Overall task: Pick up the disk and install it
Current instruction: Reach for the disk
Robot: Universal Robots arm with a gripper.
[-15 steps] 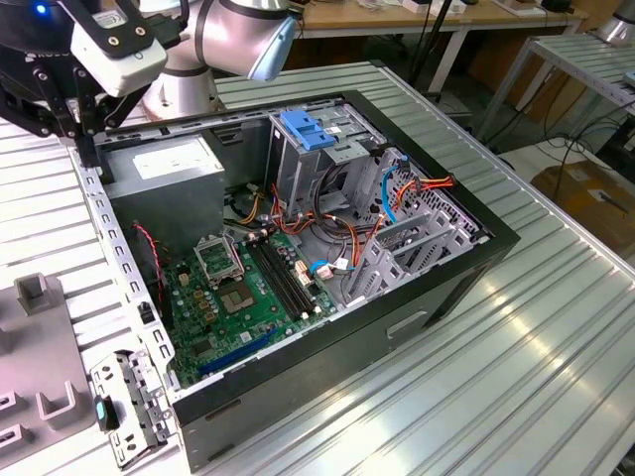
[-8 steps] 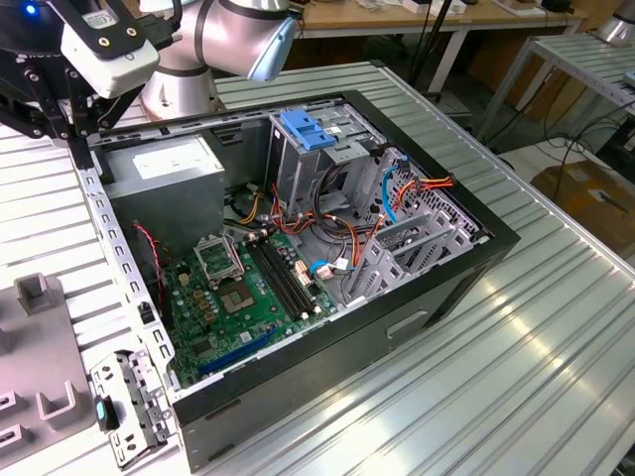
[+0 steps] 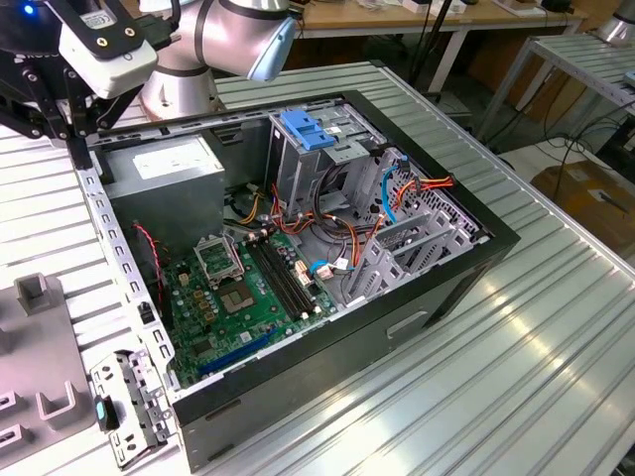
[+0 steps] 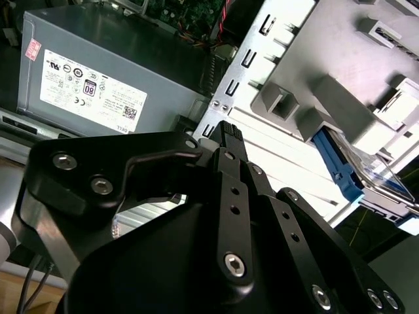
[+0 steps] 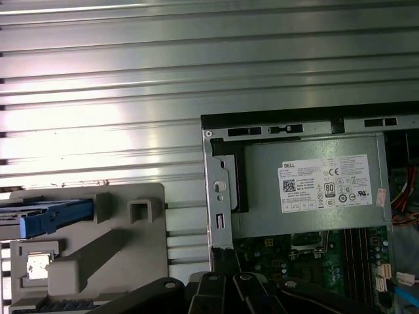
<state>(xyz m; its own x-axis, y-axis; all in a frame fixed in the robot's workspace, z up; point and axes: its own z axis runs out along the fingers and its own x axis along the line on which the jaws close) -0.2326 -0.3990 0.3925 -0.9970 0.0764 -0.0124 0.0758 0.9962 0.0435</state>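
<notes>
Currently: black gripper [image 4: 226, 129] jaws pressed together, holding nothing, by the steel rim of the computer case [image 5: 220, 196]. Flat dark disk [image 5: 54, 216], blue plastic rails, slotted in grey moulded holder [image 5: 124, 252] on ribbed metal table [image 5: 196, 65].

Likely lab: slatted metal bench [image 3: 556, 347], opened computer [image 3: 298, 389].

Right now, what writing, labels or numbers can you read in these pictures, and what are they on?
White label on the grey power supply: "DELL" and an "80" badge; the remaining fine print is too small to quote reliably.
Red sticker on that same supply: unreadable.
On the disk: no legible print.
</notes>
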